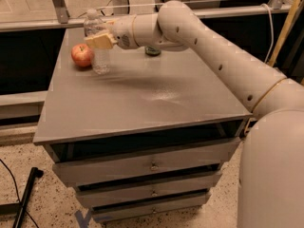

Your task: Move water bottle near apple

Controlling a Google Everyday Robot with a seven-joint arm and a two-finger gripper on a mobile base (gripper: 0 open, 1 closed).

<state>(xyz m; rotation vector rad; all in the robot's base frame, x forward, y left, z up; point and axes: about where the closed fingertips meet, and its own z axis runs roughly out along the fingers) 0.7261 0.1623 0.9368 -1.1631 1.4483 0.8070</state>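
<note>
Clear water bottle (100,61) upright beside apple (82,55), middle hidden by hand (100,40), which is opening.

No lettering, brand or number can be read anywhere (the water bottle (100,61) included); the gripper (98,40) is at that bottle's upper part, above the counter's (142,103) far-left corner.

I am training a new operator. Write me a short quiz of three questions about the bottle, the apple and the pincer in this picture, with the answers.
1. True or false: the apple is green.
2. What stands just beside the apple? A) a mug B) the water bottle C) a plate
3. Fill the gap: the pincer, at the far side of the table, is opening at the bottle, which stands ____.
Key: 1 false; 2 B; 3 upright.
</note>
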